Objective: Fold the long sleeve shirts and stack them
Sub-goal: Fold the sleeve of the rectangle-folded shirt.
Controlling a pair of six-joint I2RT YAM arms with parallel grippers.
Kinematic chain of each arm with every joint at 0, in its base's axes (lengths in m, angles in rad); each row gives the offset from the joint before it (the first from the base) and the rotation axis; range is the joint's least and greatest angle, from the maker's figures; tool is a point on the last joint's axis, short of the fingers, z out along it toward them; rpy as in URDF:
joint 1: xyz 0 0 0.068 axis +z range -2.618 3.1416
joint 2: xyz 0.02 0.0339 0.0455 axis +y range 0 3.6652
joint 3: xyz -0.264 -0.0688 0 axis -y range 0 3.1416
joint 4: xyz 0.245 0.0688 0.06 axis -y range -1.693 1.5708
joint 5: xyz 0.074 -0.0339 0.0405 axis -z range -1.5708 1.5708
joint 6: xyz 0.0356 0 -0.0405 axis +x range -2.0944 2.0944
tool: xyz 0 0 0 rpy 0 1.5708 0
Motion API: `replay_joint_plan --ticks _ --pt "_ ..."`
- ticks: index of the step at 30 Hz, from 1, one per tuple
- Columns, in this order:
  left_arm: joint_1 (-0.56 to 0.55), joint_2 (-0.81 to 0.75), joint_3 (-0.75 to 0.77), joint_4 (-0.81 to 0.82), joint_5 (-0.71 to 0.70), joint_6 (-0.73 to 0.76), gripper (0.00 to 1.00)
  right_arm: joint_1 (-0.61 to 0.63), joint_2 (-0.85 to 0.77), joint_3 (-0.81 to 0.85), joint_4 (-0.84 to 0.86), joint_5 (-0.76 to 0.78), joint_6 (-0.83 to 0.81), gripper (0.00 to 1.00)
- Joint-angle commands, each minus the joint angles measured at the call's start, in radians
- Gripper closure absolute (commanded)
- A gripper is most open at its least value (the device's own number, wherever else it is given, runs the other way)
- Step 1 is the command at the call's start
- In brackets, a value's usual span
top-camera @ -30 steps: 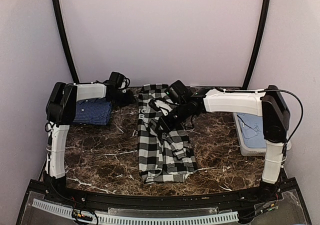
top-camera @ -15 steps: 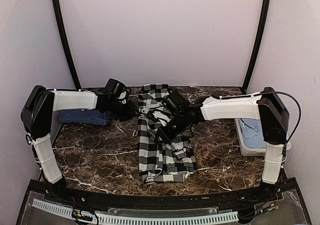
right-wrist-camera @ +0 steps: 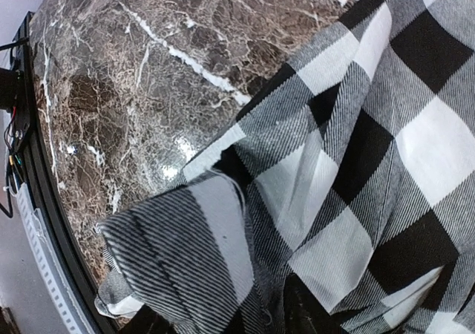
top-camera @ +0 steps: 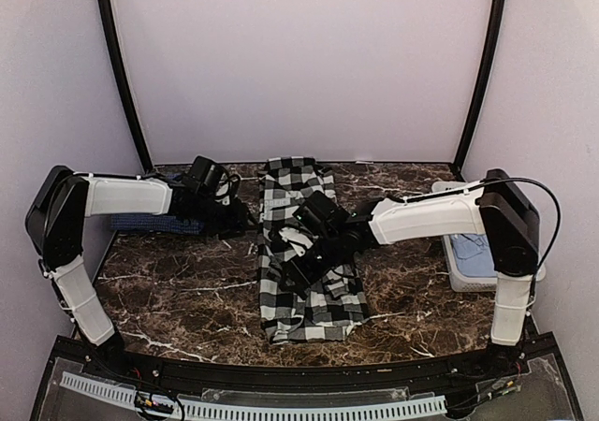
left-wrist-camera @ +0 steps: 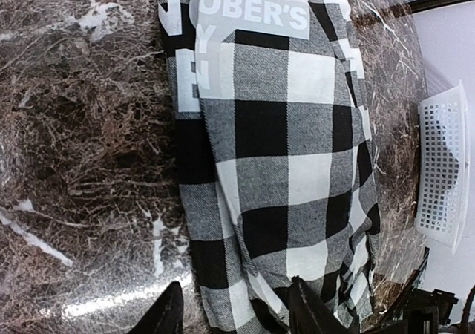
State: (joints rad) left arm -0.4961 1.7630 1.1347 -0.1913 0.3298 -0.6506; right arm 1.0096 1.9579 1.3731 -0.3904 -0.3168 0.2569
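Well, over on the left the dark blue fine-checked cloth shirt (top-camera: 150, 224) sits already folded at the far edge of the brown marble table (top-camera: 178, 290), half hidden behind the arm. I take it to be the base of the stack. Just beside it the left gripper (left-wrist-camera: 237, 283) hangs over the near-left border of the big black-and-white checked button-up shirt (top-camera: 281, 285), fingers spread with nothing pinched. It looks ready to pin or take that edge. The checked shirt lies lengthwise down the middle of the table, its sides turned in so it is a narrow strip, collar end toward the back wall.

The right gripper (top-camera: 298, 264) is low on the shirt's middle with a bunched flap of cloth between its fingers. I cannot tell whether it is gripping or letting go. At far right stands the white slotted plastic basket (top-camera: 459, 276), well apart.
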Motion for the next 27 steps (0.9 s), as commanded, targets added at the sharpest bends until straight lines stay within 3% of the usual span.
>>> replay_joint_plan --ticks 1,5,12,19,27 --pt "-0.011 -0.063 -0.029 0.031 0.046 -0.004 0.53 0.008 -0.069 -0.016 0.034 -0.003 0.028 0.49" --pt "-0.028 -0.081 -0.04 0.053 0.068 -0.021 0.54 0.004 -0.092 0.03 0.018 -0.026 0.025 0.38" --pt "-0.036 -0.061 -0.022 0.066 0.047 -0.021 0.56 -0.024 -0.107 0.091 0.038 -0.021 0.036 0.34" --pt "-0.002 0.108 0.207 0.047 -0.112 0.05 0.58 -0.171 -0.154 0.021 0.189 0.05 0.145 0.34" --pt "0.078 0.347 0.49 0.072 -0.137 0.111 0.6 -0.311 -0.114 -0.021 0.317 0.042 0.219 0.39"
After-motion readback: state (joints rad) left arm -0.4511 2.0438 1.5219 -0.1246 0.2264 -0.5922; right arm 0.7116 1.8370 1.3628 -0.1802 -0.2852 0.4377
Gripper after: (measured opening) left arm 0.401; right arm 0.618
